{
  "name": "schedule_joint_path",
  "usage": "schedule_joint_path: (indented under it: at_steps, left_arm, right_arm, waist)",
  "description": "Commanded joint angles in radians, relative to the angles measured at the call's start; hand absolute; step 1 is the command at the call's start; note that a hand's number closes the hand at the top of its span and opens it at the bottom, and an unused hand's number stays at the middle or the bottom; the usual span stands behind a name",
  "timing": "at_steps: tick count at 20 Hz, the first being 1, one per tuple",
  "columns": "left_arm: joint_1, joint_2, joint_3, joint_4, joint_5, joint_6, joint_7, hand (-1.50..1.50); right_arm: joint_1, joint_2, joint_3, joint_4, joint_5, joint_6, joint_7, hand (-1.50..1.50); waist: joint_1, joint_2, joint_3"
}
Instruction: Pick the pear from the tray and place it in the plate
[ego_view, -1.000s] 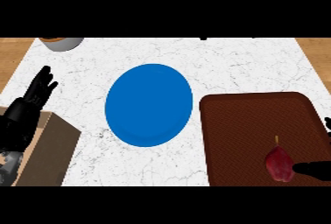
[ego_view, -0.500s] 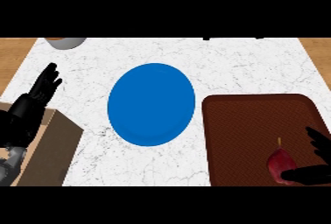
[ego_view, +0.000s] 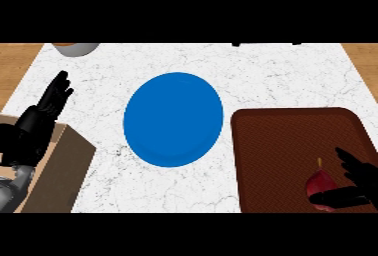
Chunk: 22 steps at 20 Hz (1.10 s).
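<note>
Dark red pear (ego_view: 320, 183) lies in the brown rectangular tray (ego_view: 288, 145), right of the blue round plate (ego_view: 173, 119). Right hand (ego_view: 353, 181) reaches for it, still open. Left hand (ego_view: 40, 117), fingers straight, rests left of the plate.

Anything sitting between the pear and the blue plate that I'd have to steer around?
Nothing visible. The pear lies near the tray's lower right, with the right hand at it. Between it and the plate there is only bare tray floor, the tray's low left rim and a strip of counter.
</note>
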Motion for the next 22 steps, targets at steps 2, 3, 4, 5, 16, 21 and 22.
schedule_joint_path:
  at_steps: [2, 3, 4, 5, 16, 21, 22]
  left_arm:
    - [-0.019, -0.125, -0.049, 0.074, -0.007, 0.011, -0.003, 0.00]
    - [-0.008, -0.120, -0.040, 0.068, 0.005, 0.005, -0.015, 0.00]
    - [-0.059, -0.129, -0.044, 0.106, -0.003, 0.004, 0.004, 0.00]
    - [-0.053, -0.109, -0.027, 0.103, 0.019, -0.016, 0.001, 0.00]
    - [-0.044, -0.123, -0.065, 0.102, 0.006, 0.047, -0.016, 0.00]
    - [-0.038, -0.066, -0.066, 0.043, 0.055, 0.010, -0.003, 0.00]
    - [-0.015, -0.081, -0.078, 0.051, 0.040, 0.030, -0.038, 0.00]
  right_arm:
    - [-0.016, 0.051, 0.031, 0.046, 0.039, -0.018, -0.016, -1.50]
    - [0.020, 0.027, 0.021, 0.054, 0.034, 0.014, -0.051, -1.50]
    - [-0.036, 0.053, 0.031, 0.076, 0.071, -0.016, -0.067, 1.50]
    - [-0.044, 0.046, 0.022, 0.073, 0.095, -0.037, -0.060, 1.50]
    - [-0.026, 0.087, 0.000, 0.129, 0.203, -0.123, -0.134, 1.50]
    - [-0.073, -0.025, 0.100, 0.046, 0.407, -0.113, -0.251, 1.50]
    - [-0.108, -0.054, 0.147, 0.020, 0.471, -0.100, -0.264, 1.50]
  waist:
    - [-0.008, 0.026, -0.035]
    - [-0.011, 0.025, -0.035]
    - [-0.012, 0.029, -0.034]
    - [-0.009, 0.027, -0.035]
    - [-0.009, 0.023, -0.035]
    - [0.001, 0.024, -0.036]
    - [0.014, 0.027, -0.039]
